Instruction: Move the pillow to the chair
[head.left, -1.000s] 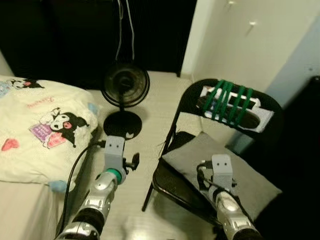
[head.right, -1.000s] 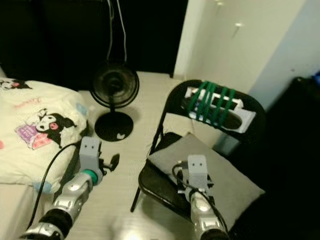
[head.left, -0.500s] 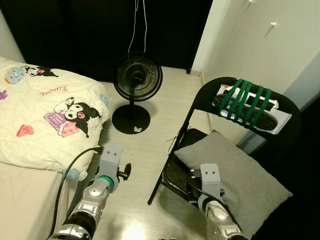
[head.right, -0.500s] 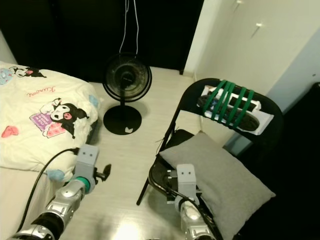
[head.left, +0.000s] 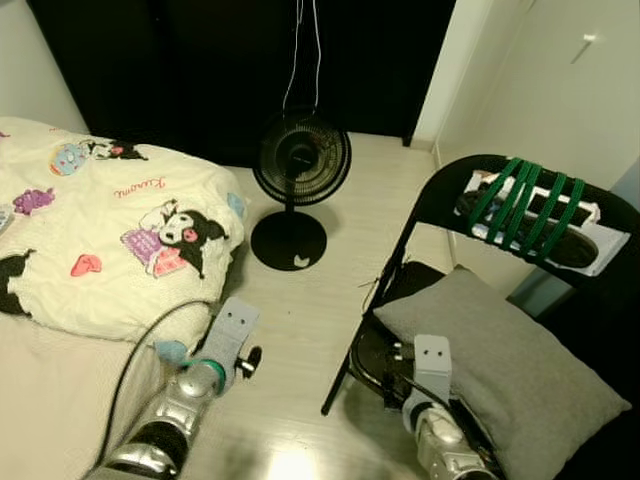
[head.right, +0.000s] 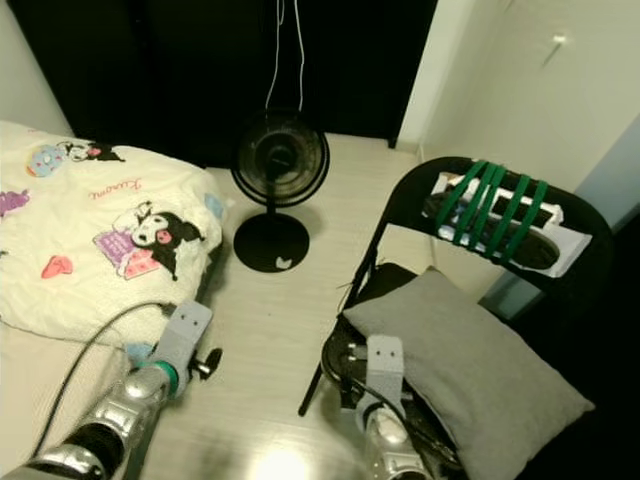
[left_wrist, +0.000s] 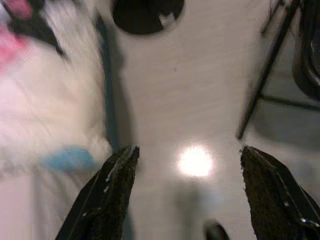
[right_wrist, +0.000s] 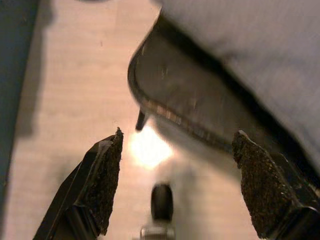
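A grey pillow (head.left: 510, 358) lies on the seat of a black folding chair (head.left: 440, 195) at the right, hanging over the seat's far side. My right gripper (right_wrist: 175, 185) is open, held low over the floor by the front edge of the chair seat (right_wrist: 170, 105), with the pillow (right_wrist: 250, 45) beyond it. My left gripper (left_wrist: 187, 187) is open too, over bare floor beside the bed (head.left: 110, 240), holding nothing. Both arms show low in the eye views, the left arm (head.left: 190, 395) near the bed and the right arm (head.left: 432, 425) before the chair.
A black standing fan (head.left: 300, 170) with its round base (head.left: 288, 240) stands on the floor between bed and chair. The bed carries a cream cartoon-print quilt (head.left: 150, 215). Green straps (head.left: 520, 200) bind a white and black object to the chair back. Pale floor lies between bed and chair.
The whole picture has shifted as the camera moved, bringing more of the bed into view. Both arms have sunk lower in the eye views; the pillow stays on the chair.
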